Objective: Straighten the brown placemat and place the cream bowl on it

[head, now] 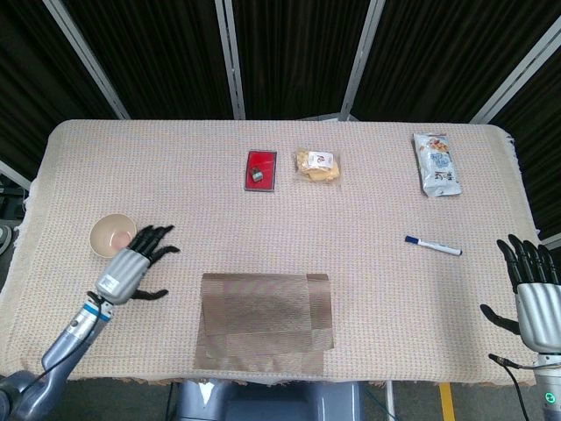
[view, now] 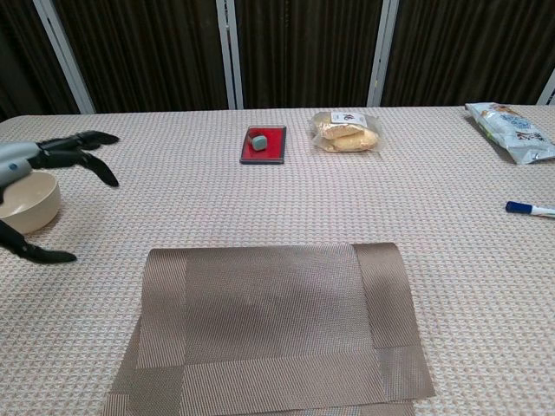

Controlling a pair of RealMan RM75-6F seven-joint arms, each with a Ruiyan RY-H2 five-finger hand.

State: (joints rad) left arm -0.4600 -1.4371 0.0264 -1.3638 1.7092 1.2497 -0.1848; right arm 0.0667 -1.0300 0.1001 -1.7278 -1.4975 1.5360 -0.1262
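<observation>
- Grey and black, your left hand [head: 131, 267] hovers over the woven surface [head: 377, 289] with its fingers [view: 82, 149] spread apart and nothing in them; the thumb sticks out toward the near edge.
- Just beside that hand, on its far-left side, the cream bowl [head: 112, 234] sits upright on the surface. In the chest view the bowl [view: 28, 201] shows between the spread fingers and the thumb, but the head view shows the hand beside it, not around it.
- To the right of your left hand lies the brown placemat [head: 265, 322], near the front edge of the surface. A strip of its woven border runs down the right side, and its edges sit slightly askew to the edge of the surface. The bowl is well apart from the placemat [view: 273, 329].
- Your right hand [head: 531, 298] is at the far right, past the front corner of the surface, palm turned away from the camera, fingers straight and apart, holding nothing.
- Further out, a blue-capped marker [head: 432, 246] lies on the right side of the surface.
- Along the far side are a red tray [head: 260, 169] with a small grey block in it, a clear bag of snacks [head: 316, 165] just beside it, and a white snack packet [head: 436, 163] near the far right corner.
</observation>
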